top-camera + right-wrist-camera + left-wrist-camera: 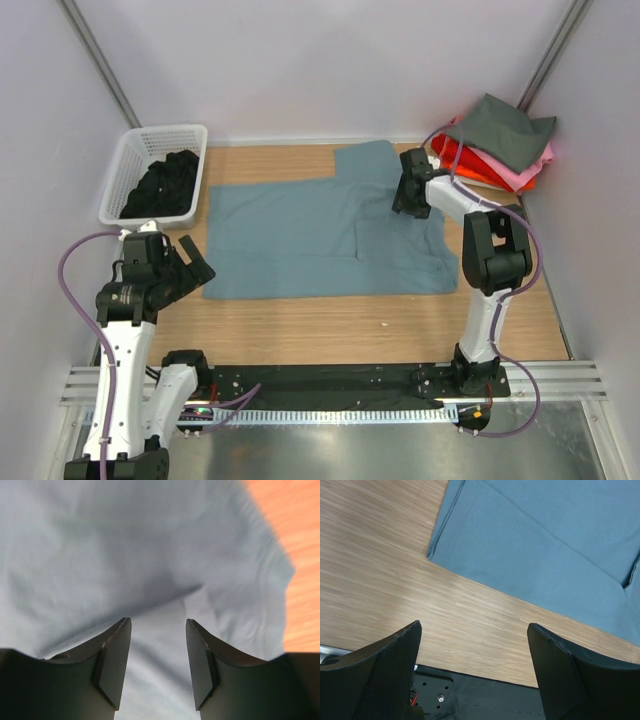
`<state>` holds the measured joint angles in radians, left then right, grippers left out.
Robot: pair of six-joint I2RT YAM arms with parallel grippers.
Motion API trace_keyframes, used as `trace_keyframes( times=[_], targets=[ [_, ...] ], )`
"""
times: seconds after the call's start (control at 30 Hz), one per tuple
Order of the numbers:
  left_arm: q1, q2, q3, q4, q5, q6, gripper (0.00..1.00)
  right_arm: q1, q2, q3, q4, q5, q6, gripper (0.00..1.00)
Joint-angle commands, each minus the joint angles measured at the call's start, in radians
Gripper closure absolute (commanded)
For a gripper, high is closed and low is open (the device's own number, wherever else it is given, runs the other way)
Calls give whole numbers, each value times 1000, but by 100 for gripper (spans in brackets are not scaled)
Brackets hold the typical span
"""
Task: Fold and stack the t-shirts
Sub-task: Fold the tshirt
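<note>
- Top external view: the left arm stands bent at the near left, its wrist tipped toward the table [350, 325]. The left gripper [195, 258] hangs over bare wood just off the near-left corner of the blue-grey shirt [320, 235].
- Left wrist view: the left gripper [474, 627] is spread wide with nothing between its dark, finely textured fingers [395, 660]. Below it are pale wood-grain table [380, 570] and the hemmed corner of the blue-grey shirt [545, 545].
- A white plastic lattice basket [165, 130] sits at the far left and holds a crumpled black shirt [165, 185]; its folds are too dark to make out.
- The blue-grey shirt lies flat mid-table as a wide rectangle. A sleeve points to the far edge, and a folded panel lies on its right half.
- The right arm reaches from the near right, elbow high, to the shirt's far-right part. The right gripper [408, 205] points down there.
- Right wrist view: the right gripper [157, 622] is moderately parted over soft, creased blue-grey shirt [125, 545], gripping nothing. I cannot tell whether it touches the cloth. The table [305, 555] shows blurred at the right edge.
- At the far right corner is a stack, with a grey shirt [505, 130] on top, a pink shirt [520, 172] and a red shirt [465, 155] beneath. The lower layers are hard to separate.
</note>
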<state>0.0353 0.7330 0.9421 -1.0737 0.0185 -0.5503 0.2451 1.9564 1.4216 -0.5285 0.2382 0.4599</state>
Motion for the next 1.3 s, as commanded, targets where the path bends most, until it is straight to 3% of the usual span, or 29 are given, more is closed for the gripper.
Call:
trace_keyframes(
  times=[0.0,0.13,0.27,0.47,0.6,0.7,0.87,1.13,1.27],
  targets=[
    [9,2,-3,27,-11,-8,13,-47,28,115,21,-33,-17,47],
    [9,0,-5,29,-11,-8,13,-47,88,279,-5,-91,-44,46],
    [9,8,-6,29,-6,-7,13,-58,185,544,-10,-135,-70,41],
    [11,2,-8,34,4,-4,14,-95,401,876,4,-158,-73,20],
    [14,-7,-12,38,15,-2,14,-98,553,968,117,-171,-75,5],
    [15,-4,-12,41,21,3,14,-98,622,1045,202,-148,-78,0],
    [15,-4,-12,40,21,3,14,-98,787,1184,303,-116,-34,0],
    [15,-12,-14,41,23,3,14,-84,875,1205,403,-79,20,2],
    [14,-29,-14,43,21,3,14,-81,921,1238,406,-111,66,10]
  ],
)
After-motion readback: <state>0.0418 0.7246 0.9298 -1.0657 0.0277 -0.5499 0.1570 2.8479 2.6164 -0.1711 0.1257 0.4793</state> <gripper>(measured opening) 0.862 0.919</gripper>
